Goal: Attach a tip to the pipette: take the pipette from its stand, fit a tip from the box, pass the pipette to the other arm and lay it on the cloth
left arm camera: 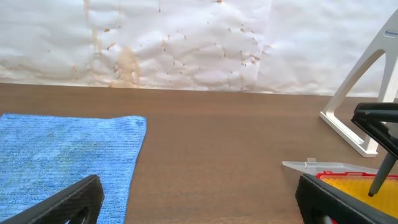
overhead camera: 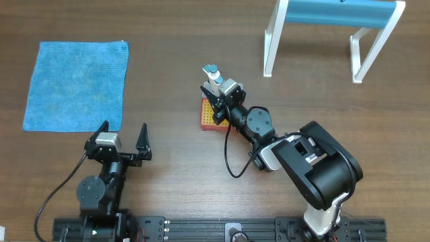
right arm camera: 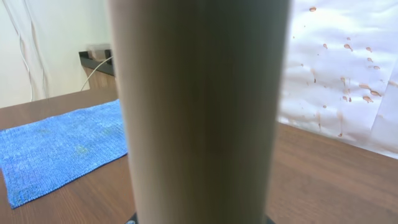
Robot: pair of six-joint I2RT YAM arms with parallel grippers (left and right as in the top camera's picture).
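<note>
Currently the right end effector, extended forward, grips the pipette above the tip box.

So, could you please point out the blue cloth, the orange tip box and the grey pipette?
blue cloth [overhead camera: 75, 86]: top view, middle of fabric.
orange tip box [overhead camera: 206, 115]: top view, left part.
grey pipette [right arm camera: 199, 112]: right wrist view, barrel.

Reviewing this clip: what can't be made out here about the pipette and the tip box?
Whether a tip is fitted on the pipette: in the top view the right pincer covers its lower end.
Rows of the tip box: the pipette body blocks the right wrist view, and the left wrist view's edge cuts the box off.
</note>
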